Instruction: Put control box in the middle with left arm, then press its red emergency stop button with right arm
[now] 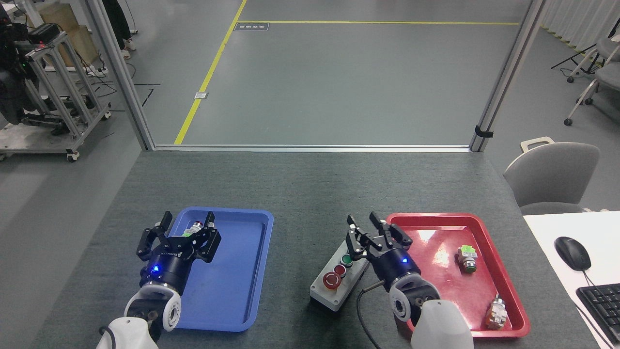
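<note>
Now the control box (337,280) lies on the dark-grey tabletop (310,189) between the two trays, nearer the red tray (436,332) than the blue tray (252,215). It sits at roughly six o'clock of the table's centre, its long side slanted from seven o'clock up toward one o'clock. Along its light-grey top I see the big red mushroom button (332,280) at the near end, then a small red button (340,269), then a green button (346,259); the far end is hidden behind my right gripper (367,223).

My right gripper hangs over that far end of the box, at about one o'clock from the mushroom button, its black fingers (352,226) spread apart and pointing away from me, clamped on nothing. I cannot tell whether its body touches the box. Its blue light glows on the wrist, and a black cable (363,310) loops beside the arm, just right of the box.

My left gripper (187,222) hovers over the blue tray's far left corner, at nine o'clock from the box and well apart from it. Its fingers (210,220) are also spread, holding nothing. Just beyond them a small push-button part with a green tag (194,228) lies in the tray.

In the red tray, at three o'clock from the box, rests another green-tagged part (467,258), and a metal-bodied part (497,312) lies near the tray's near right corner
</note>
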`<state>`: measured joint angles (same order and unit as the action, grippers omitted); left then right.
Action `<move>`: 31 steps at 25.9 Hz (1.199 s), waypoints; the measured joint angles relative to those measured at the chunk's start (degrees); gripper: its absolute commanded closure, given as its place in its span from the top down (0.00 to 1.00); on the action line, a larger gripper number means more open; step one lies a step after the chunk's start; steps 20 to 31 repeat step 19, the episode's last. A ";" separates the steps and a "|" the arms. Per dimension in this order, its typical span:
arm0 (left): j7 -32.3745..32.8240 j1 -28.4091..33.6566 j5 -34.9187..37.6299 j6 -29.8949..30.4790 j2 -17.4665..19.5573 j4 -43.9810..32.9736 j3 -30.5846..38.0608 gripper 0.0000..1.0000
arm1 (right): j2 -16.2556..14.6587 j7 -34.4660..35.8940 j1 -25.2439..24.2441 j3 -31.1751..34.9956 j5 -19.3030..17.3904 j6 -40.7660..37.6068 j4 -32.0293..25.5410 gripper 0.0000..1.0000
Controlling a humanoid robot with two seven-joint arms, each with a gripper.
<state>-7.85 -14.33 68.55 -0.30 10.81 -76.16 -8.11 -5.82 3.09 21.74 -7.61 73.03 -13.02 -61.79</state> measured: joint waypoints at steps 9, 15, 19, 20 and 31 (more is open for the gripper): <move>-2.40 5.92 -0.83 2.06 -5.18 -0.87 -0.14 0.99 | -1.70 -0.38 -1.52 12.68 -0.27 0.84 -3.48 1.00; -2.23 6.23 -1.09 2.04 -5.76 -0.93 -0.11 0.99 | -2.22 0.24 -4.00 13.49 -0.21 5.21 -7.40 1.00; -2.12 6.24 -1.40 2.04 -5.86 -0.89 -0.07 0.99 | -2.06 0.48 -4.42 13.57 -0.23 7.85 -8.40 1.00; -2.12 6.24 -1.40 2.04 -5.86 -0.89 -0.07 0.99 | -2.06 0.48 -4.42 13.57 -0.23 7.85 -8.40 1.00; -2.12 6.24 -1.40 2.04 -5.86 -0.89 -0.07 0.99 | -2.06 0.48 -4.42 13.57 -0.23 7.85 -8.40 1.00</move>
